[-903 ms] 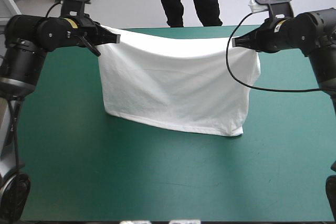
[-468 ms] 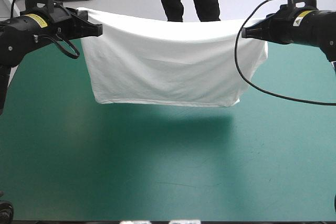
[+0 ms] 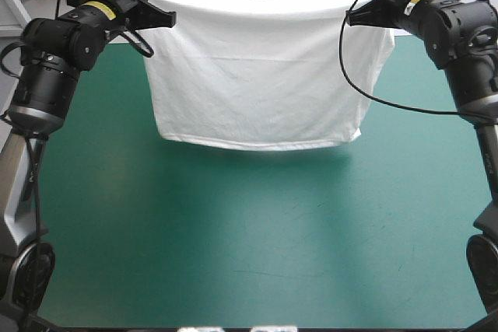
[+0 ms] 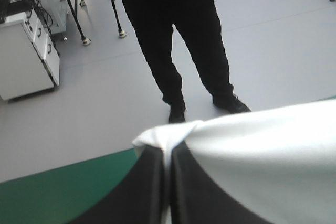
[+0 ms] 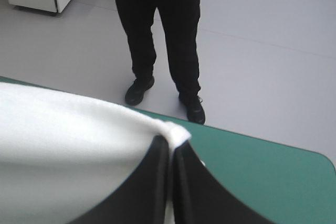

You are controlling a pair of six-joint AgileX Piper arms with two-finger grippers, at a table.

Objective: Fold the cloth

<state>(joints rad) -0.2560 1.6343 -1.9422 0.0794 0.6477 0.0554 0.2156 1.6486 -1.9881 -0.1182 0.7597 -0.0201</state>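
The white T-shirt (image 3: 257, 71) hangs stretched between both arms above the far half of the teal-green table (image 3: 249, 231). Its lower hem hovers just over the cover and casts a shadow. My left gripper (image 3: 165, 16) is shut on the T-shirt's upper left corner. My right gripper (image 3: 352, 19) is shut on the upper right corner. In the left wrist view the black fingers (image 4: 147, 187) meet in an arch with white T-shirt (image 4: 262, 150) bunched at their tip. In the right wrist view, T-shirt (image 5: 63, 145) spreads to one side of the pinching fingers (image 5: 194, 187).
The table's far edge (image 5: 294, 148) runs just beyond the grippers. The near half of the cover (image 3: 249, 270) lies bare in front of the hanging shirt.
Both arms lifted the T-shirt off the table, then carried it toward the far edge. Its hem, which rested on the cover earlier, now hangs free.
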